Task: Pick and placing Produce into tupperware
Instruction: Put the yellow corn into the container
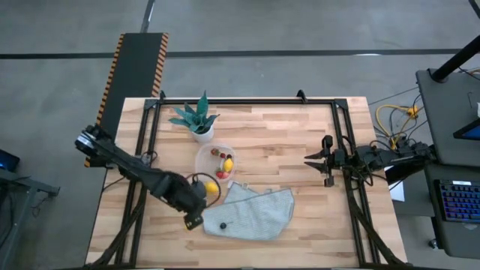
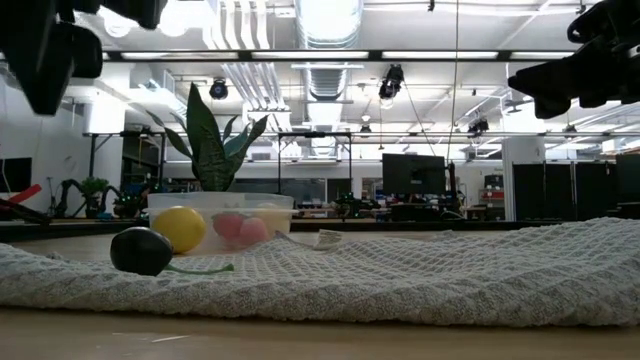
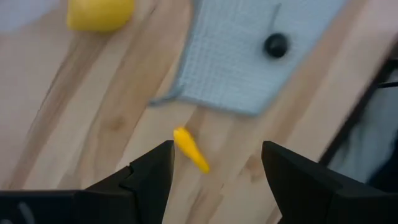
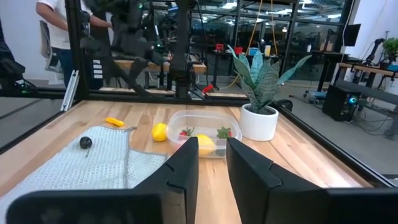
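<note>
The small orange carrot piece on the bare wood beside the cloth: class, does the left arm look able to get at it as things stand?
Probably yes. The left gripper hangs open right over the carrot piece, with nothing between them.

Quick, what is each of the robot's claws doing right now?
Left gripper: open, empty, above the small orange carrot-like piece on the table.
Right gripper: nearly closed, holding nothing, waiting at the table's right side.

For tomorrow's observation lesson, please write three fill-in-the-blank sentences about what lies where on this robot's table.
1. The dark berry lies on the grey ____.
2. The lemon outside the tupperware rests on the bare ____.
3. The left gripper hovers, fingers ____, over the small orange carrot piece.

Missing words: cloth; wood; open
</note>
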Motion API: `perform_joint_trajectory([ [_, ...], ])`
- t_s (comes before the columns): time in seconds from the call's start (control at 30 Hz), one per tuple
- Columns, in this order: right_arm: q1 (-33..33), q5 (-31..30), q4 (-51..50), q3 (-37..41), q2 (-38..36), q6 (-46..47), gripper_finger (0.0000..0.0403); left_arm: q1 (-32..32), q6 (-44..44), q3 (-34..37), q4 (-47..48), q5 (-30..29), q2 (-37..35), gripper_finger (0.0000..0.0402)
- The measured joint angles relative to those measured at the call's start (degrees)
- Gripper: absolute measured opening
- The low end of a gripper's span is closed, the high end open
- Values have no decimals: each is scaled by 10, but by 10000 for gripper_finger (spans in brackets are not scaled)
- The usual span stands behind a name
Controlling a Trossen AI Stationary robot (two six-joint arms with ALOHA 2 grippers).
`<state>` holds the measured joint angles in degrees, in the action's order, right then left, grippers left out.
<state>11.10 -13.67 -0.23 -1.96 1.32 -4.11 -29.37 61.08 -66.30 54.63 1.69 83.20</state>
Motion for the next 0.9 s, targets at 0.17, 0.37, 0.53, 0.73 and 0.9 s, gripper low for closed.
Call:
perform_joint_trajectory([
  [0.17, 0, 1, 0, 0, 0, 5, 68, -1, 70, -16, 21, 2, 46, 228],
  [0.37, 0, 1, 0, 0, 0, 15, 75, -11, 197, -23, 20, 13, 74, 228],
  [0.53, 0, 1, 0, 1, 0, 16, 83, -27, 264, -18, 22, 11, 79, 228],
  [0.73, 0, 17, 0, 1, 0, 41, 88, -48, 304, -16, 20, 2, 96, 228],
  [0.9, 0, 32, 0, 1, 0, 41, 88, -64, 317, -15, 20, 1, 118, 228],
])
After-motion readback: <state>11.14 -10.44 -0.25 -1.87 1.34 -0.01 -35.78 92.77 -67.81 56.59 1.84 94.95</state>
